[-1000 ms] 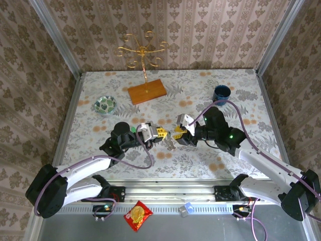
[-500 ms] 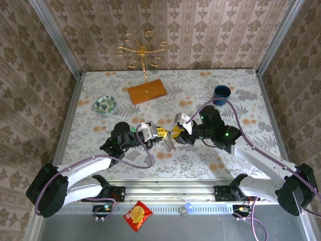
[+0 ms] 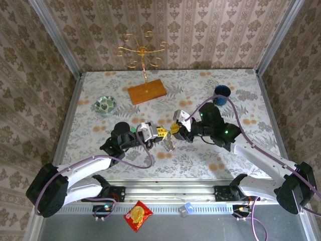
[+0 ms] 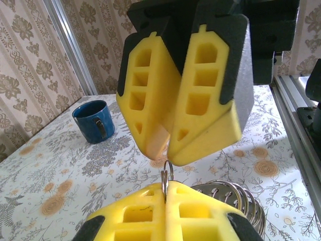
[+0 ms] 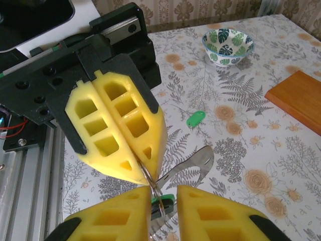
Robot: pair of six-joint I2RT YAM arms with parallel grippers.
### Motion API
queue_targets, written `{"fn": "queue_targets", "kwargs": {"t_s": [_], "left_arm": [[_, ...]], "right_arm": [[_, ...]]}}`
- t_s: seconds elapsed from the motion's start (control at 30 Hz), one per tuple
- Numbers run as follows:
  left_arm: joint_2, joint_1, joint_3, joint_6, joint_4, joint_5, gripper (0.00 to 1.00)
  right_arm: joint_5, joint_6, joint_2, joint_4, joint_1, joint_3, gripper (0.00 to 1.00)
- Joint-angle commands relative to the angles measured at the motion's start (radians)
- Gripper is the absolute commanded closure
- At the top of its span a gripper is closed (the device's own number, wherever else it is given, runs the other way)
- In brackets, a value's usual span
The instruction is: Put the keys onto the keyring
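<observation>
Right gripper point(image 3: 175, 130) has edged left toward the left gripper point(image 3: 159, 133) since the earlier frame, its cable still crossing the near rim of the blue cup point(image 3: 221, 91), and its fingers have drawn closer together; left arm unchanged. Both grippers meet tip to tip above the middle of the floral table point(image 3: 200, 163). Left fingers point(image 5: 120, 130) are pressed fully together, clamped on a thin metal edge of the keyring point(image 5: 193, 164). The keyring's flat grey band curves out from under those tips and hangs well above the table. Right fingers point(image 5: 215, 213) stand a narrow gap apart, with only a thin metal ring at that gap, right at the point where the keyring leaves the left fingers. Cannot tell whether the ring is actually pinched or only bracketed. From the left wrist, the right fingers form a tight V, tips nearly touching just above the metal edge. Some ribbed metal loops show behind the left fingers; unclear what they are. A green key point(image 5: 195, 119) lies flat on the table, apart from both grippers, between them and the leaf-patterned bowl point(image 5: 228, 44). Gold wire stand point(image 3: 143, 52) is upright on its wooden base point(image 3: 146, 91) at the far side, well away from the work.
</observation>
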Motion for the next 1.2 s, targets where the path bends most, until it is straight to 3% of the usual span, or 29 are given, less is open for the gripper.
{"fn": "queue_targets", "kwargs": {"t_s": [0.0, 0.13, 0.43, 0.63, 0.87, 1.17], "left_arm": [[-0.01, 0.0, -0.004, -0.021, 0.056, 0.028, 1.0], [-0.011, 0.0, -0.002, -0.021, 0.057, 0.029, 1.0], [-0.014, 0.0, -0.001, -0.02, 0.053, 0.029, 1.0], [-0.014, 0.0, -0.001, -0.02, 0.054, 0.029, 1.0], [-0.017, 0.0, 0.0, -0.024, 0.053, 0.029, 1.0], [-0.024, 0.0, 0.001, -0.031, 0.066, 0.06, 1.0]], "right_arm": [[-0.021, -0.024, 0.015, -0.016, 0.002, 0.037, 0.83], [-0.02, -0.039, 0.015, -0.037, 0.002, 0.041, 0.86], [-0.018, -0.058, 0.017, -0.071, 0.001, 0.041, 0.78], [-0.029, -0.064, 0.027, -0.076, 0.001, 0.051, 0.85], [-0.033, -0.072, 0.027, -0.083, 0.0, 0.055, 1.0], [0.005, -0.078, 0.046, -0.096, -0.01, 0.033, 1.0]]}}
